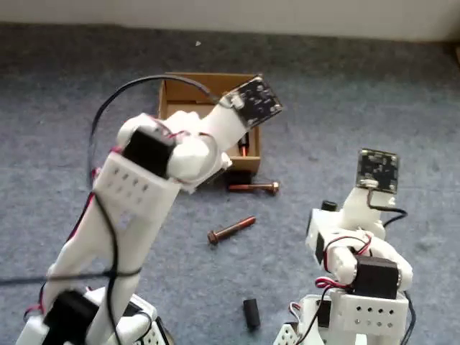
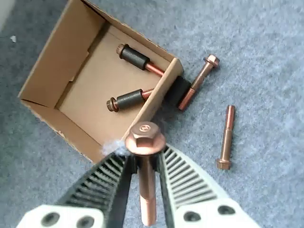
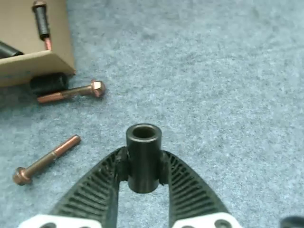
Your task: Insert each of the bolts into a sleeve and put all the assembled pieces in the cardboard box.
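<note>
My left gripper (image 2: 144, 159) is shut on a copper bolt (image 2: 145, 138), head pointing away from the wrist, just outside the near wall of the cardboard box (image 2: 42, 107). Two assembled pieces (image 2: 127, 99) (image 2: 135, 57) lie in the box. My right gripper (image 3: 143, 159) is shut on a black sleeve (image 3: 143, 142), its bore facing the camera, above the carpet. One loose bolt (image 1: 253, 187) lies by the box (image 1: 172, 90) with a black sleeve (image 2: 176, 92) against the box wall. A second bolt (image 1: 231, 228) lies nearer the arms. Another black sleeve (image 1: 251, 313) lies between the arm bases.
Everything rests on grey carpet (image 1: 345, 93). The left arm (image 1: 144, 187) stretches over the left half toward the box; the right arm (image 1: 359, 251) is folded near its base. Open carpet lies to the right of the box and beyond it.
</note>
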`<state>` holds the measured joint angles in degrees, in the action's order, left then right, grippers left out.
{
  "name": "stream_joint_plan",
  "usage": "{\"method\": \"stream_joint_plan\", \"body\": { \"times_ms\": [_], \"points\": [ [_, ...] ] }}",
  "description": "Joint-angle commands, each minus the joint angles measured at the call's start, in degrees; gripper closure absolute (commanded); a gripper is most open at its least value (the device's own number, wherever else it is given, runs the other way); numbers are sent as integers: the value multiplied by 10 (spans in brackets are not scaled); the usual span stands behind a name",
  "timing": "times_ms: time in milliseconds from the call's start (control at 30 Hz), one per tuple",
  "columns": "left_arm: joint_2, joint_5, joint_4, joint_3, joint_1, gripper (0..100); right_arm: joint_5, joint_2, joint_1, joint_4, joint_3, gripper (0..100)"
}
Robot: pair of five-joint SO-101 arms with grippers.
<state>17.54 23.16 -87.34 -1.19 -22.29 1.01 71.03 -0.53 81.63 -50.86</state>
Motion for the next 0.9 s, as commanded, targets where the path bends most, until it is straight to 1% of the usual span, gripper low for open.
{"method": "stream_joint_plan", "body": {
  "times_ms": [0,100,200,300,400,467,600,867],
  "points": [
    [188,-50,58,105,7,995,-2,7,-74,-4,28,994],
    [284,-73,82,168,23,995,-2,7,-121,-4,29,994],
    [363,-99,105,204,44,995,3,7,-172,-5,47,994],
    [431,-127,128,220,65,995,40,7,-229,-5,81,994],
    [480,-171,158,220,71,995,49,7,-292,-5,115,994],
    [502,-186,182,217,71,995,50,7,-327,-24,124,994],
    [520,-222,228,221,71,995,50,7,-361,-78,125,994],
    [525,-323,232,217,66,994,47,12,-481,-125,127,994]
  ]
}}
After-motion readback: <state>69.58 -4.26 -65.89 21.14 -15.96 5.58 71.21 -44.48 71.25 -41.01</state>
